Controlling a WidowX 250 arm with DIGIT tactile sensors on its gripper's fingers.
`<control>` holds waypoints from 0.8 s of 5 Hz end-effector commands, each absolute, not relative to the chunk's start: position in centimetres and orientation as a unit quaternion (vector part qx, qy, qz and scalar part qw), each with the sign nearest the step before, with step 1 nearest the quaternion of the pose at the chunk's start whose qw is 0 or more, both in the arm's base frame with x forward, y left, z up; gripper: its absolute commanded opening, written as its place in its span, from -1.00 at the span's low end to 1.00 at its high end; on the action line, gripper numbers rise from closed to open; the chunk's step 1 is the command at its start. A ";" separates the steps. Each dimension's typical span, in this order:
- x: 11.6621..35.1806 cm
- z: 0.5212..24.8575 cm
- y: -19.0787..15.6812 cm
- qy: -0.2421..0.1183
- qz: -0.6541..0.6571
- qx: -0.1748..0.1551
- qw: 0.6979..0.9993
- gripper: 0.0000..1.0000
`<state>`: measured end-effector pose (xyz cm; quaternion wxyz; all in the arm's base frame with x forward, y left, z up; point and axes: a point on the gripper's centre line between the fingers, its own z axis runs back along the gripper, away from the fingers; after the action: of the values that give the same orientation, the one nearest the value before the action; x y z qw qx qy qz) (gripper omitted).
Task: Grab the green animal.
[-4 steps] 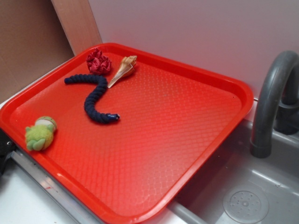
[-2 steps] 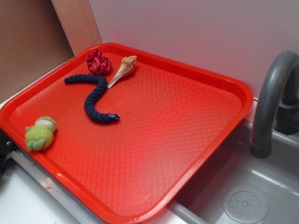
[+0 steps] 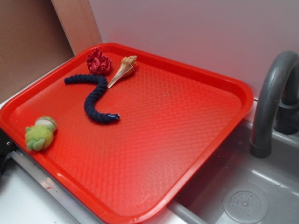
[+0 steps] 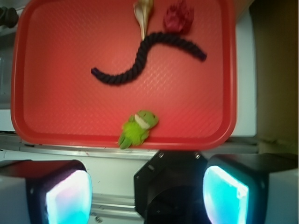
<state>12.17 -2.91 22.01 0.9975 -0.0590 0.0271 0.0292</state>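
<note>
Wrist view gives you the green animal (image 4: 138, 127) lying on the red tray (image 4: 46, 70), close against the tray's near rim and tilted, its pale face patch turned up toward the tray's middle. Your gripper (image 4: 146, 191) sits below it in that picture, off the tray, over the pale counter (image 4: 112, 172). The two fingers (image 4: 65, 193) stand wide apart with nothing between them, their pads glowing cyan, and the toy lies ahead of the gap, slightly to the left of its centre, well clear of both pads.

Further out on the tray you have the dark blue rope (image 4: 145, 58) curving in an S across the middle, apart from the toy. Beyond it lie a tan seashell (image 4: 143, 14), its tip just beside the rope, and a red scrunchie (image 4: 178, 15) next to that.

Exterior view shows you the same layout from the side: the green animal (image 3: 40, 133) by the tray's (image 3: 187, 154) left corner, the rope (image 3: 95, 98), the seashell (image 3: 123, 70) and the scrunchie (image 3: 98, 61) toward the far corner. You also see here what the wrist camera misses: a grey sink (image 3: 243, 196) with a drain and a curved grey faucet (image 3: 271, 98) to the right of the tray, which overhangs the basin edge. The fingers themselves are not in this picture; only a dark bit at the left edge, too little to identify.
</note>
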 end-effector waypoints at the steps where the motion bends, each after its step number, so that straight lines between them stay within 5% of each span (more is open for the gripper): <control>1: 13.5 15.8 -3.9 0.086 0.041 -0.057 0.994 1.00; 4: 13.4 4.7 -8.0 0.161 -0.035 -0.109 0.980 1.00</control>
<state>13.59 -7.29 4.35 0.9785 -0.1049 0.1766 -0.0181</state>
